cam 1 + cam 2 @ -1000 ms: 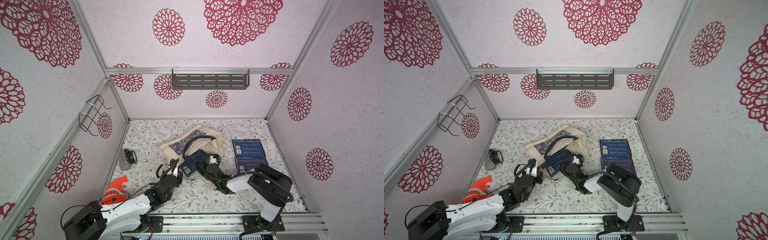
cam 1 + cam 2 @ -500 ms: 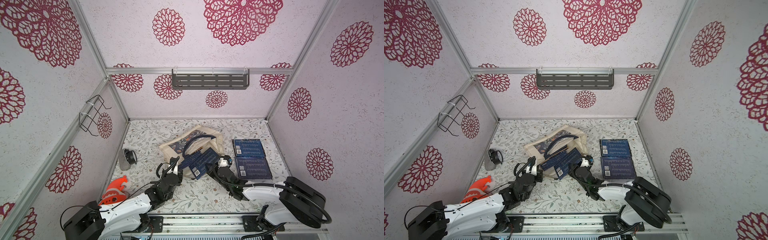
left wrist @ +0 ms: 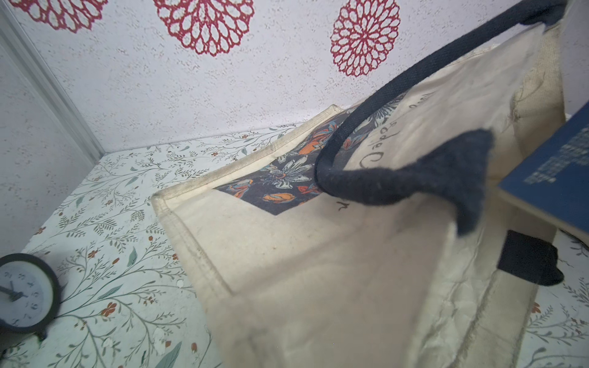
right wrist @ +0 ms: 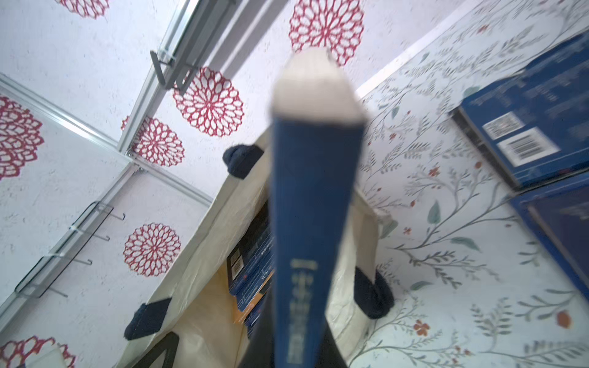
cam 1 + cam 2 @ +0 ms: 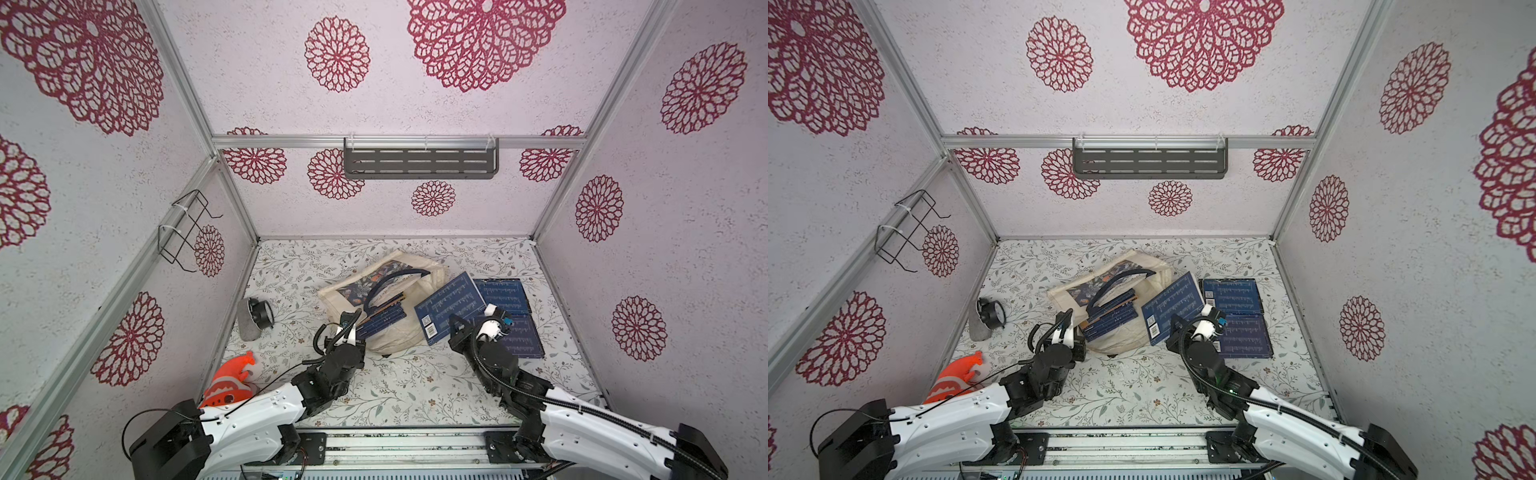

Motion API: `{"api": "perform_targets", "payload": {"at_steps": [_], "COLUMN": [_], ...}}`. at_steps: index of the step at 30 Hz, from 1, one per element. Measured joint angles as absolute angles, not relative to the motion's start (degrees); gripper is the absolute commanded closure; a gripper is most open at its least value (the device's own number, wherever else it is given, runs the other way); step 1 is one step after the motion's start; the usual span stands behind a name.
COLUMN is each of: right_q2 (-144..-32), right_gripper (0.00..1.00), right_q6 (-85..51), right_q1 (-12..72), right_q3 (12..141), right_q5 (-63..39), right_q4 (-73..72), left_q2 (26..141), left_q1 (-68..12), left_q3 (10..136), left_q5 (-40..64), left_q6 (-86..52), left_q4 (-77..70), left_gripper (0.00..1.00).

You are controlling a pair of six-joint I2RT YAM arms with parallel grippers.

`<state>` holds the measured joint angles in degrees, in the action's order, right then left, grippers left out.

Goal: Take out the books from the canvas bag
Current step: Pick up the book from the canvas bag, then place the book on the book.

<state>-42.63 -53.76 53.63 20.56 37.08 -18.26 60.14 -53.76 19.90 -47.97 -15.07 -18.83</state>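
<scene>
The cream canvas bag (image 5: 415, 332) (image 5: 1133, 332) lies on its side mid-table, navy handle up. Several dark-blue books (image 5: 384, 318) (image 5: 1111, 318) (image 4: 248, 274) show in its mouth. My left gripper (image 5: 347, 328) (image 5: 1069, 332) is at the bag's near left corner, shut on its fabric (image 3: 318, 302), which hides the jaws. My right gripper (image 5: 482, 322) (image 5: 1202, 326) is shut on one dark-blue book (image 5: 451, 305) (image 5: 1173, 309) (image 4: 312, 223), held tilted above the table just right of the bag. Two more books (image 5: 503, 295) (image 5: 519, 336) lie flat to the right.
A small black clock (image 5: 257, 316) (image 3: 22, 296) stands left of the bag. An orange toy (image 5: 230, 378) lies near the left wall. A wire rack (image 5: 187, 232) hangs on the left wall and a grey shelf (image 5: 419, 162) on the back wall.
My right gripper has drawn the book out of the bag's mouth and carried it right, towards the flat books. The left gripper has stayed at the bag's corner.
</scene>
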Motion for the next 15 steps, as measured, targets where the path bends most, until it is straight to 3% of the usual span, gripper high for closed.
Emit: {"api": "perform_targets", "payload": {"at_steps": [8, 15], "right_q2": [-24.8, -21.8], "right_gripper": [1.00, 1.00], "right_q6": [-52.6, -56.3], "right_q1": [47.1, 32.4], "right_q3": [15.8, 11.7], "right_q5": [44.6, 39.0], "right_q4": [-7.9, -1.2], "left_q2": [60.0, 58.9], "left_q1": [-53.8, -53.8], "left_q3": [19.9, 19.9], "left_q5": [-48.8, -48.8], "left_q6": [-15.2, -15.3], "left_q4": [-18.3, -17.9], "left_gripper": [1.00, 1.00]}}
